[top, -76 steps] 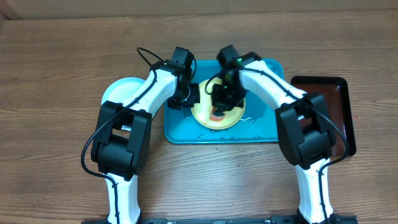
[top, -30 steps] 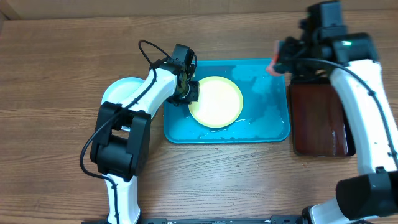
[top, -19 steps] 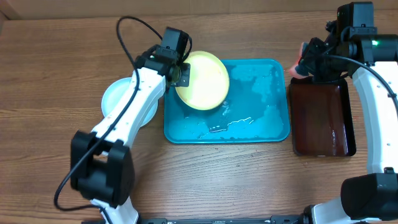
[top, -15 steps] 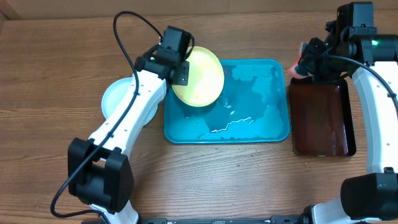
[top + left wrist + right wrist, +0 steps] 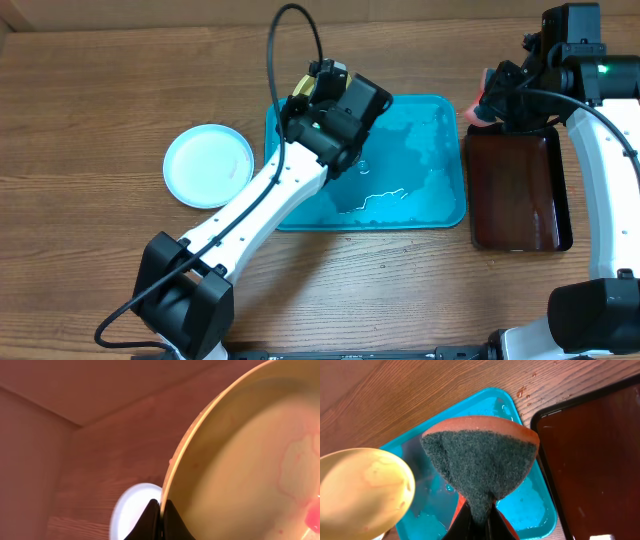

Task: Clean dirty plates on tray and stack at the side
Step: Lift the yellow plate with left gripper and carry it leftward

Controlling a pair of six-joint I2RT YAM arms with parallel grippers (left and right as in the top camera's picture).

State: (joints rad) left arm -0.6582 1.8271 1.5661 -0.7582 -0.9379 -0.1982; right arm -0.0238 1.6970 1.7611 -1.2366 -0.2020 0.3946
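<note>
Left wrist: left jaws clamp yellow plate (image 5: 240, 460) rim over tray (image 5: 420, 150); right jaws pinch sponge (image 5: 480, 465).

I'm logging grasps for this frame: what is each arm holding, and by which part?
The left tool pinches the yellow plate by its rim; the right tool grips the folded sponge at its bunched lower end.

Glossy, wet plastic on teal tray (image 5: 440, 170); yellow plate (image 5: 240, 470) smooth, semi-gloss plastic. Rough green scourer fibre, orange foam back on sponge (image 5: 480, 467). Matt wood-grain table (image 5: 100, 90), v. shiny dark tray (image 5: 515, 190).
</note>
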